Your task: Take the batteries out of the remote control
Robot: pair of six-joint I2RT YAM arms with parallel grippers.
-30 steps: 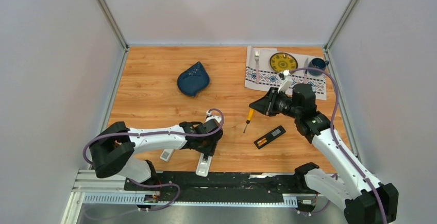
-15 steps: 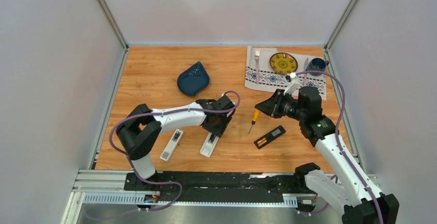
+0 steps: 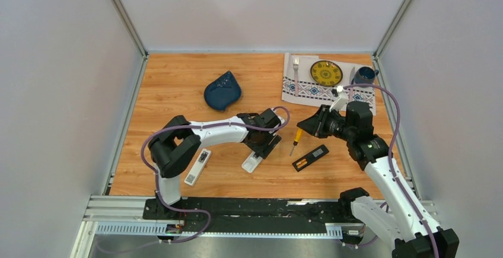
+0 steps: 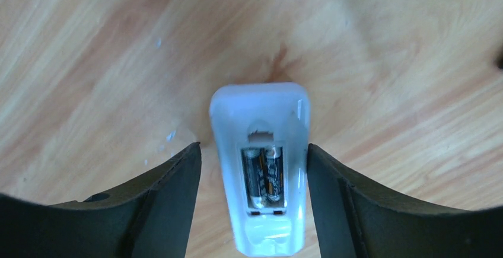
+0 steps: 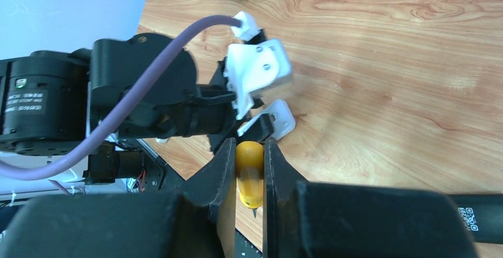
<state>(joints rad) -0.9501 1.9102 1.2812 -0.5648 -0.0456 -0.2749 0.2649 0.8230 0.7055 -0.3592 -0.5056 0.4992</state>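
A white remote (image 4: 259, 169) lies back-up on the wooden table with its battery bay open. Two black batteries (image 4: 265, 176) sit side by side in the bay. My left gripper (image 4: 254, 210) is open and straddles the remote; the right finger (image 4: 356, 210) touches its edge and a gap shows on the left. In the top view the left gripper (image 3: 264, 143) is over the remote (image 3: 251, 163). My right gripper (image 5: 249, 151) is shut on an orange-handled screwdriver (image 5: 249, 178), held tip-down (image 3: 296, 137) just right of the remote.
A black remote (image 3: 310, 158) with an open bay lies at the right front. A slim white remote (image 3: 197, 166) lies at the left front. A blue teardrop dish (image 3: 222, 91) is behind. A patterned cloth (image 3: 308, 89) holds a yellow plate (image 3: 325, 72), fork (image 3: 296, 67) and blue mug (image 3: 363, 76).
My left gripper swung away from the front edge toward the table's middle. The white remote moved with it and turned. My right gripper shifted slightly right with the screwdriver.
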